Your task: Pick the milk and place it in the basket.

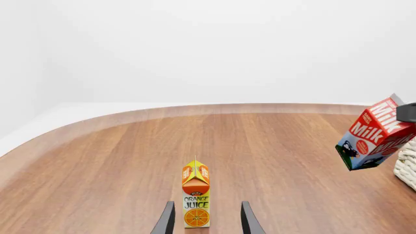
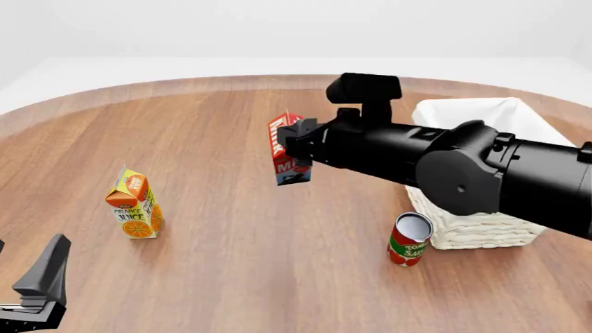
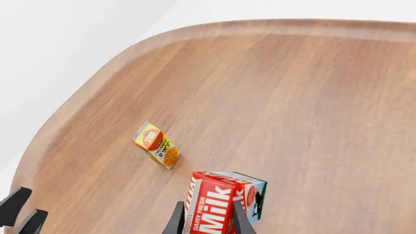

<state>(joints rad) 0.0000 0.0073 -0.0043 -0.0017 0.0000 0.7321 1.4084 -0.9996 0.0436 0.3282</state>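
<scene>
The milk is a small red carton with a blue-white lower part. My right gripper is shut on its top and holds it tilted in the air above the table, left of the basket. In the right wrist view the milk sits between the fingers. In the left wrist view the milk hangs in the air beside the basket's woven edge. My left gripper is open and empty, low at the near left, facing the juice carton.
A yellow-orange juice carton stands upright on the table at the left; it also shows in the wrist views. A red tomato sauce can stands just in front of the basket's near left corner.
</scene>
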